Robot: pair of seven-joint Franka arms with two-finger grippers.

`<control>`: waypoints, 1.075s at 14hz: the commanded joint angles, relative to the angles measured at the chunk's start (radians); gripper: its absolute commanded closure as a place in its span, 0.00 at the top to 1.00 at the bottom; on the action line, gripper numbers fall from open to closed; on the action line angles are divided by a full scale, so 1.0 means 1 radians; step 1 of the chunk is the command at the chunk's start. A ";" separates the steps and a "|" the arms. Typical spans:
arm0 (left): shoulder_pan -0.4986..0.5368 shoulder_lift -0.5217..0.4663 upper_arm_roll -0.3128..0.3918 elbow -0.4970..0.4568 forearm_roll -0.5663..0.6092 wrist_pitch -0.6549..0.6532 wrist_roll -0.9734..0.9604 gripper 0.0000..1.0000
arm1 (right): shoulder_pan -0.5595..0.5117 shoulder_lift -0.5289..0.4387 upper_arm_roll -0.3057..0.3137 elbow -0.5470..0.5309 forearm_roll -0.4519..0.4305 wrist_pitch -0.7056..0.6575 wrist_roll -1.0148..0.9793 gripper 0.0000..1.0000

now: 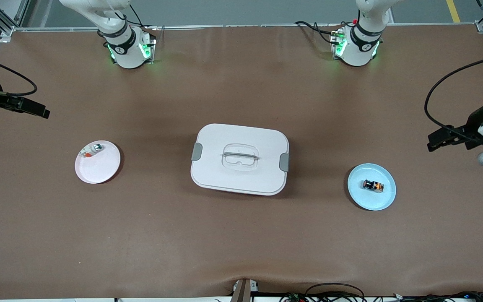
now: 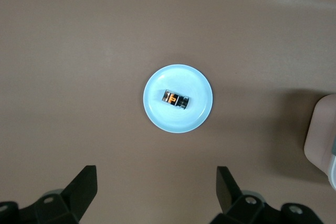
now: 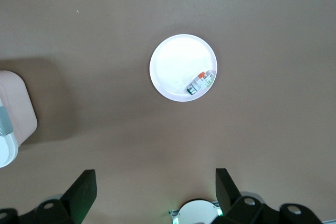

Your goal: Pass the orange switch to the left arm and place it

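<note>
The transfer is done, as I judge it: the orange switch lies on its side in the light blue plate, toward the left arm's end of the table, and no gripper touches it. What is left is only to draw the arms back.

The left gripper hangs high over the table near the blue plate, with the fingers spread wide and nothing between them (its wrist view looks straight down on the switch). The right gripper hangs over the table near the pink plate, also wide and empty.

The box stands in the middle between the two plates. It is smooth white plastic, a rounded rectangle with grey clips on the short sides and a recessed handle in the lid. The switch is tiny, black and orange, with hard edges. The pink plate already holds a small silver-and-red part at its rim. The table cover is a matt brown sheet
</note>
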 commanded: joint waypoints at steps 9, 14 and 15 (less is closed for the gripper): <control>-0.388 -0.209 0.462 -0.095 -0.105 -0.128 0.095 1.00 | -0.009 -0.118 0.003 -0.137 0.002 0.161 -0.139 1.00; -0.385 -0.272 0.462 -0.158 -0.113 -0.127 0.093 1.00 | -0.011 -0.169 0.001 -0.208 0.002 0.226 -0.209 1.00; -0.385 -0.272 0.462 -0.158 -0.113 -0.128 0.095 1.00 | -0.011 -0.170 0.001 -0.208 0.002 0.228 -0.209 1.00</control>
